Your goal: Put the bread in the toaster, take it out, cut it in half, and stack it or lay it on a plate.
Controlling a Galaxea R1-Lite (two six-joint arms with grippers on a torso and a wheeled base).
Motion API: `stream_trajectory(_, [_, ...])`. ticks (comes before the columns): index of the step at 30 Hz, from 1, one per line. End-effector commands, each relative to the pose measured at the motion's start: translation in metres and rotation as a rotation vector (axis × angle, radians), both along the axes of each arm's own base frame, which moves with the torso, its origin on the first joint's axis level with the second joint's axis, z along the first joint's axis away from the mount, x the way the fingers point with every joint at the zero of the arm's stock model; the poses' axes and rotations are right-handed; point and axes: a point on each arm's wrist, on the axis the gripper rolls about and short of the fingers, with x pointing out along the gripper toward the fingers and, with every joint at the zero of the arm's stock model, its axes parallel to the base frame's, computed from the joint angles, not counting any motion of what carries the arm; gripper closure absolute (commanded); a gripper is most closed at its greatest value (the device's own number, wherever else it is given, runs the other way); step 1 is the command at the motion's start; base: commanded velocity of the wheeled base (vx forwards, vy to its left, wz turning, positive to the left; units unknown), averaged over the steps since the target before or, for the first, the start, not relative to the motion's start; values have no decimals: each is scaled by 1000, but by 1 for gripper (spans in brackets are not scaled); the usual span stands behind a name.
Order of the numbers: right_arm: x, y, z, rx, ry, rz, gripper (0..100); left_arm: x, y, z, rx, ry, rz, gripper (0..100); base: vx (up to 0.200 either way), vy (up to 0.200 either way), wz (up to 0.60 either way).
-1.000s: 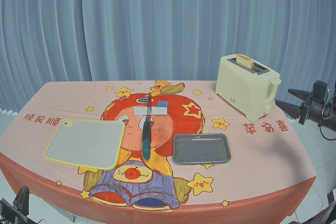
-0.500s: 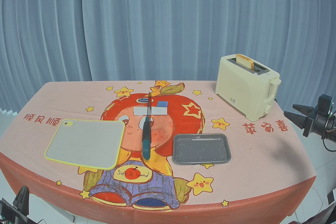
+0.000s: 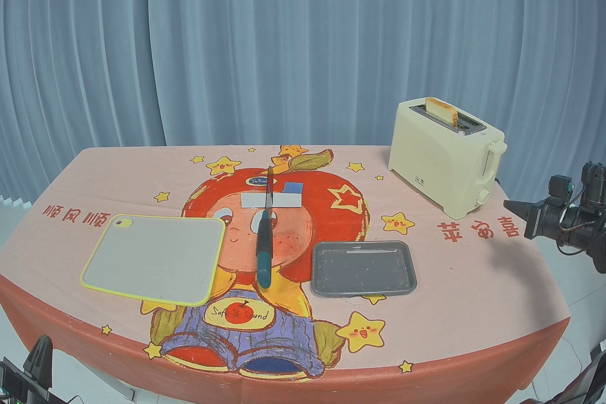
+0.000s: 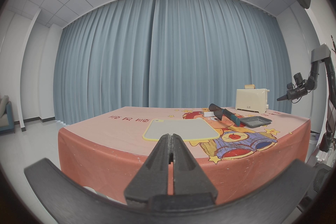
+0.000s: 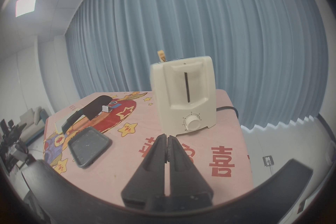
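A toasted bread slice (image 3: 440, 110) sticks up out of the cream toaster (image 3: 442, 162) at the table's back right. My right gripper (image 3: 507, 206) hovers off the table's right edge, level with the toaster's lever side and apart from it; its fingers (image 5: 167, 140) are shut on nothing and point at the toaster (image 5: 183, 95). Below the table's front left corner, my left gripper (image 4: 171, 139) is shut and empty. A teal-handled knife (image 3: 264, 235) lies mid-table between the green-rimmed cutting board (image 3: 154, 259) and the grey plate (image 3: 364, 267).
The knife's blade rests across a small white and blue block (image 3: 285, 195). The toaster's cord (image 5: 227, 109) runs off the table's edge behind it. A blue curtain closes off the back. Bare cloth lies in front of the toaster and plate.
My right gripper has dropped lower beside the table's right edge and its fingers have gone from spread to shut. The left arm, bread and other things are unmoved.
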Motion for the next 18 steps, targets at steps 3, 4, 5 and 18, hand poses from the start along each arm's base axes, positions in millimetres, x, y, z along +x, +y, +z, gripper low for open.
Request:
stream_trajectory(3, [26, 6, -28, 70, 91, -63, 100, 0, 0, -5, -1, 2, 1, 100, 0, 0, 0])
stream_trajectory(4, [27, 9, -28, 86, 100, -67, 100, 0, 0, -5, 0, 2, 2, 100, 0, 0, 0])
stream_trajectory(5, [26, 13, -29, 100, 112, -65, 100, 0, 0, -5, 0, 2, 2, 100, 0, 0, 0])
stream_trajectory(18, [41, 15, -46, 85, 160, -134, 100, 0, 0, -5, 0, 2, 2, 100, 0, 0, 0])
